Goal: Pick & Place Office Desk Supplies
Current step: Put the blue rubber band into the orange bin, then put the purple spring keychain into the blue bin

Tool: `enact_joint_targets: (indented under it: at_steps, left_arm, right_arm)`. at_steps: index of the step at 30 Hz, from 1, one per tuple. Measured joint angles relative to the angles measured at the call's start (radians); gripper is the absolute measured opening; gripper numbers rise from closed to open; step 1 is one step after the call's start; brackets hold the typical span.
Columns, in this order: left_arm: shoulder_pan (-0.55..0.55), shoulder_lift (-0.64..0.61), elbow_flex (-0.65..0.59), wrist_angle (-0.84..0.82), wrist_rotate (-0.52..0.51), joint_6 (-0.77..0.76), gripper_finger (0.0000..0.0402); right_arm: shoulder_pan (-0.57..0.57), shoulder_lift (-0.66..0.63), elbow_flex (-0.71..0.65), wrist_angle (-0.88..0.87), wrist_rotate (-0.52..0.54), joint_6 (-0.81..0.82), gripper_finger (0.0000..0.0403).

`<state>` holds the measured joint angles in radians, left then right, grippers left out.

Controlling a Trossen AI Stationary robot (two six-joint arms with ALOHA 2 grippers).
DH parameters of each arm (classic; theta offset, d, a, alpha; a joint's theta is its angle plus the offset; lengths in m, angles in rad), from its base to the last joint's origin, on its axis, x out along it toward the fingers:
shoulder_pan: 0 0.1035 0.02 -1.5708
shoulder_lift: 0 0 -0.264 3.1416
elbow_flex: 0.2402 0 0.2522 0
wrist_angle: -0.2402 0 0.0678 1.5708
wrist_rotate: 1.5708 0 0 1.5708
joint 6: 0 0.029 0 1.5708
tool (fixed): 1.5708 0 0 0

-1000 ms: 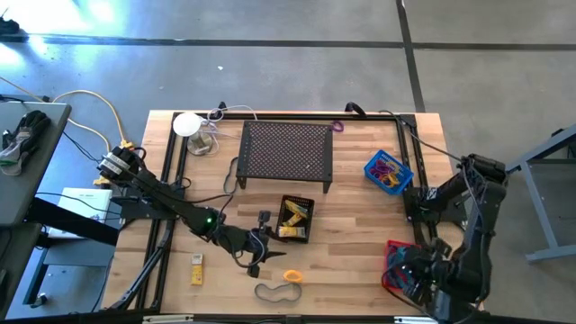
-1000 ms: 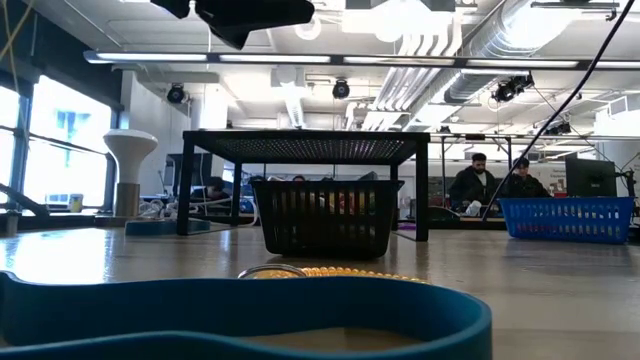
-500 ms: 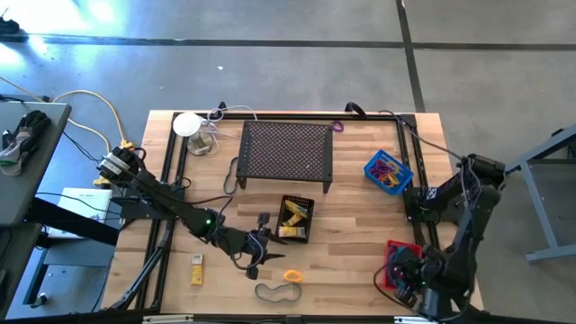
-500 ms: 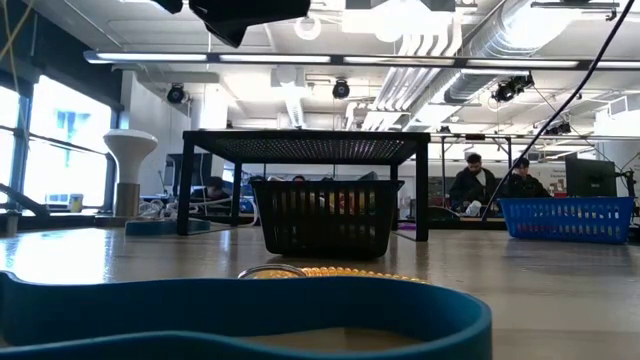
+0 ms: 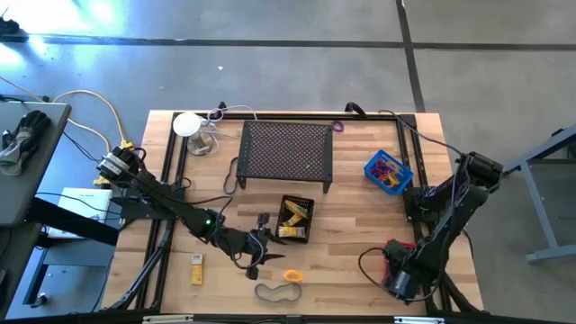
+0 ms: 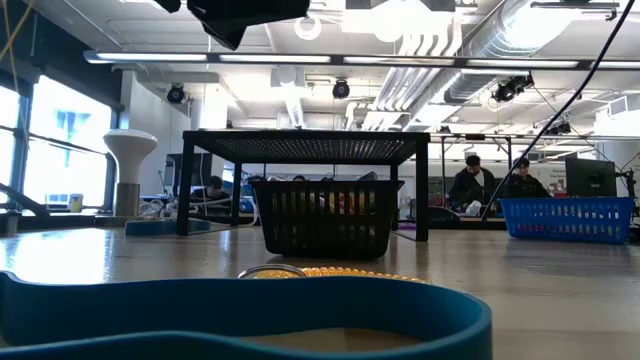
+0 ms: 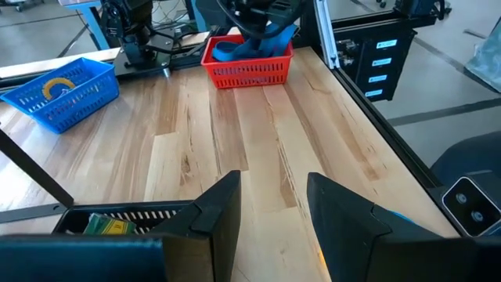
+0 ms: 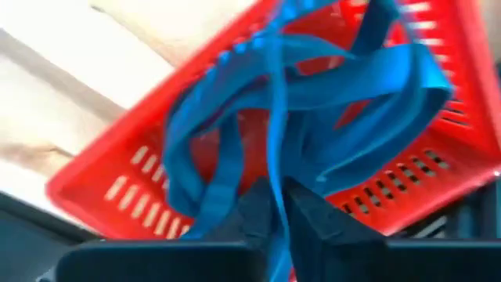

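My right gripper pinching blue band over red basket, drop next; left gripper released, idle.

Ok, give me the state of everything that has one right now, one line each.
Left claw: open, empty, above the table beside the black basket.
Right claw: shut on a blue band, over the red basket.
Black basket: upright, holds yellow packets.
Blue basket: upright, holds coloured items.
Orange ring: loose on the table.
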<state>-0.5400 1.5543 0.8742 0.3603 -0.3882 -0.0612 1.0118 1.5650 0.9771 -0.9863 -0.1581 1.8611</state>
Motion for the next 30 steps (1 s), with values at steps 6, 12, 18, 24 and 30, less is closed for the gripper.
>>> enact_joint_targets:
  at_steps: [6, 12, 18, 24, 30]
  left_arm:
    - [0.0, 0.0, 0.0, 0.0, 0.0, 0.001, 0.0143]
    - [0.005, 0.0, 0.0, 0.0, 0.0, 0.012, 0.0143]
    - [0.008, 0.0, 0.0, 0.0, -0.002, 0.016, 0.0143]
    - [0.012, 0.0, 0.0, -0.001, -0.002, 0.023, 0.0143]
    - [0.015, 0.0, 0.0, -0.001, -0.001, -0.017, 0.0143]
  right_arm:
    - [-0.007, 0.0, 0.001, -0.007, -0.01, -0.01, 0.0083]
    - [-0.003, 0.0, 0.001, -0.094, 0.047, -0.142, 0.0143]
    - [-0.017, 0.0, 0.021, -0.11, 0.023, -0.218, 0.0155]
    - [-0.025, 0.0, 0.095, -0.199, 0.029, -0.271, 0.0149]
    - [-0.025, 0.0, 0.192, -0.296, 0.027, -0.301, 0.015]
